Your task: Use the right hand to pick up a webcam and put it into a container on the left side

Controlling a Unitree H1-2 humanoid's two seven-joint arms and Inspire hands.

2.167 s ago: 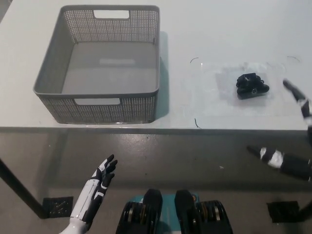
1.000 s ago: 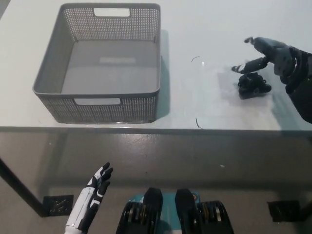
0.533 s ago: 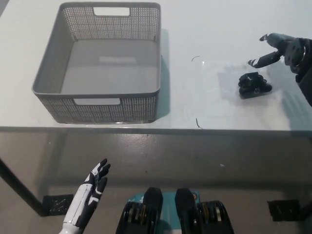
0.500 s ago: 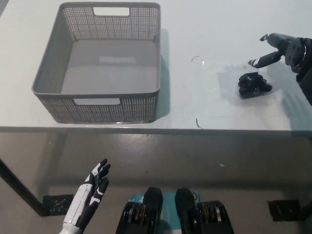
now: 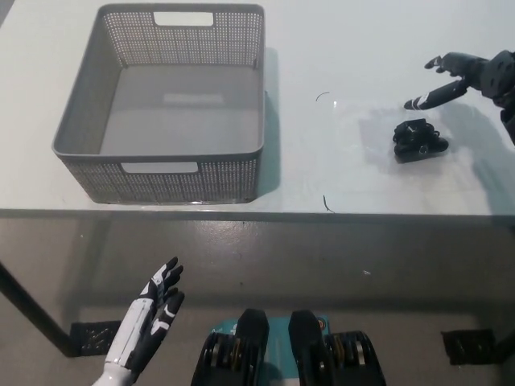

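Reach step: right hand [image 5: 471, 76], fingers spread and empty, hovers just beyond the webcam [image 5: 417, 141] near the table's [image 5: 338, 48] right edge; next, lower and close on it; basket [image 5: 165, 104] waits at the left end, left hand [image 5: 149, 322] open below the front edge.

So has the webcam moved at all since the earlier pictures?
No. The webcam lies in the same spot right of the basket; the right hand hovers open beyond it, not touching.

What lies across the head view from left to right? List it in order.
Left hand, resting low below the table edge → grey basket → webcam → right hand, open above the table.
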